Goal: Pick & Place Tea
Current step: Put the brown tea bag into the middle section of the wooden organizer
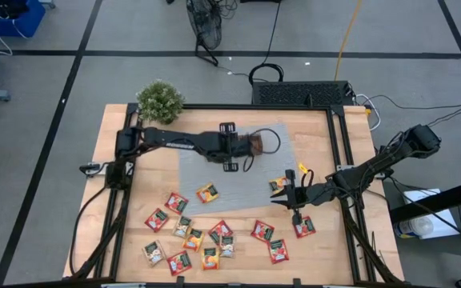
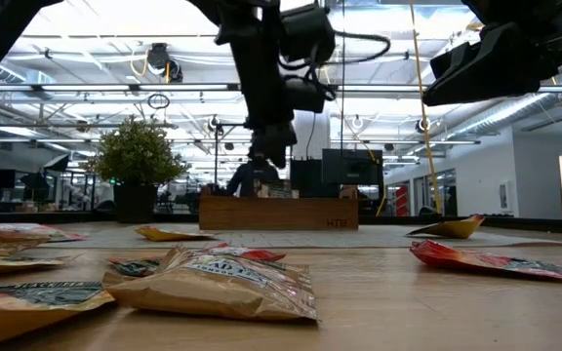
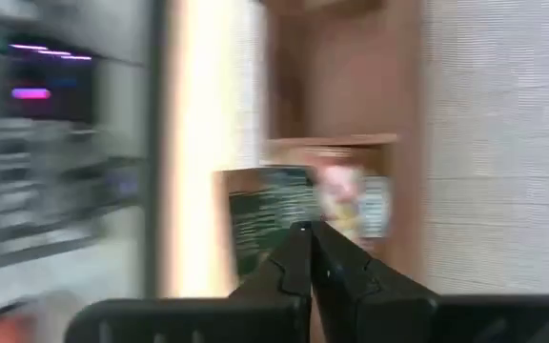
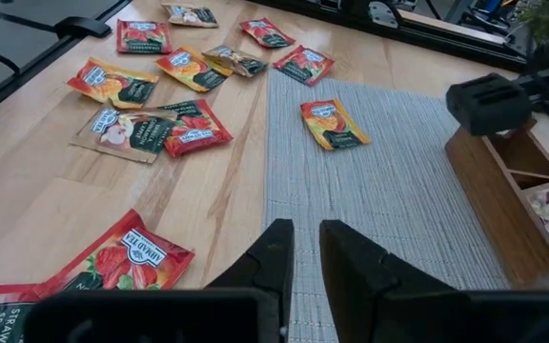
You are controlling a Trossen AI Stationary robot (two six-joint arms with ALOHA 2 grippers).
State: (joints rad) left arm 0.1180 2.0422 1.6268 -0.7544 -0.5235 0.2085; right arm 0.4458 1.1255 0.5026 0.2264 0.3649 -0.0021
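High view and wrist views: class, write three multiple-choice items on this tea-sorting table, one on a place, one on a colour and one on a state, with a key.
1. Where does the small green potted plant stand?
A. On the woven mat
B. At a corner of the pale wooden table
C. Among the tea packets

2. What colour is the rectangular woven mat?
A. Grey
B. Blue
C. Red

3. How do the left claw's fingers stand?
A. Spread wide
B. Closed together
C. Clamped on the plant

Key:
1 B: the small green potted plant sits at a corner of the pale wooden table.
2 A: the rectangular woven mat is grey in the high view.
3 B: in the left wrist view, the left claw shows its dark fingers meeting.
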